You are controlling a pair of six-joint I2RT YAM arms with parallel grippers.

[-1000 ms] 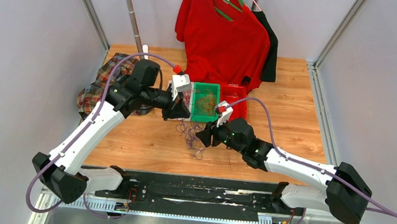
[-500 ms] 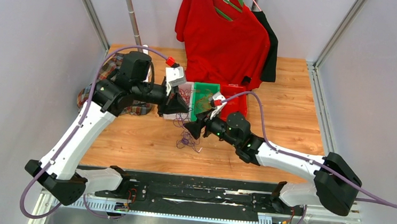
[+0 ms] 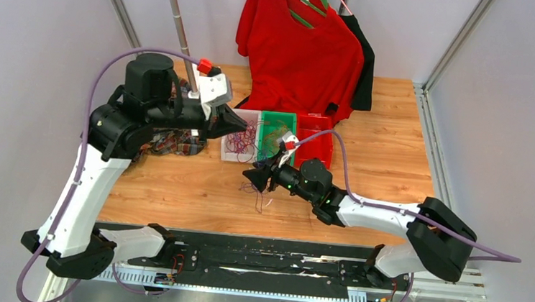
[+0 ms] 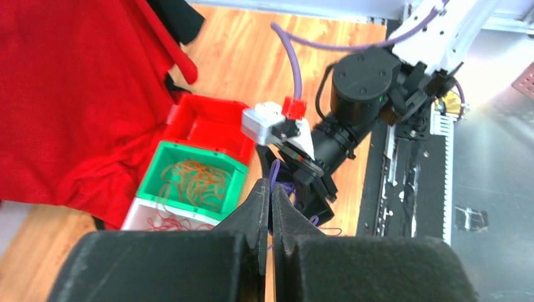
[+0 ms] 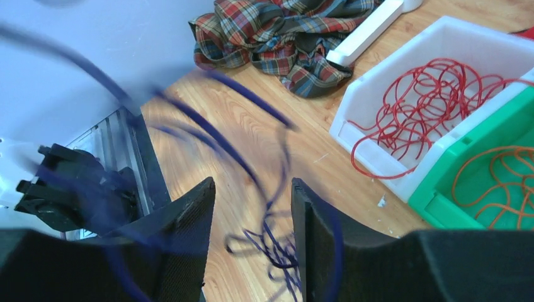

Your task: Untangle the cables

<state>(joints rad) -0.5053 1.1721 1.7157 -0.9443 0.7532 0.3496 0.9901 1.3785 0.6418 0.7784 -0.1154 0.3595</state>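
Note:
Thin purple cables (image 3: 258, 195) lie in a loose tangle on the wooden table in front of the bins. My left gripper (image 3: 243, 125) is raised above the white bin, shut on a purple strand (image 4: 276, 171) that shows past its tips (image 4: 271, 187). My right gripper (image 3: 248, 176) hovers well above the table. Its jaws (image 5: 252, 189) stand open, with blurred purple strands (image 5: 277, 248) running between and across them. Red cables (image 5: 428, 100) lie in the white bin (image 5: 384, 75), orange cables (image 5: 504, 176) in the green bin (image 5: 453, 204).
A red bin (image 3: 317, 146) stands right of the green one. A plaid cloth (image 3: 171, 142) lies at the left by a pole's white base (image 5: 371, 28). A red shirt (image 3: 298, 45) and a black garment (image 3: 364, 65) hang at the back.
My left arm has risen, still shut. My right gripper has moved left over the purple tangle, and the strands now stretch upward.

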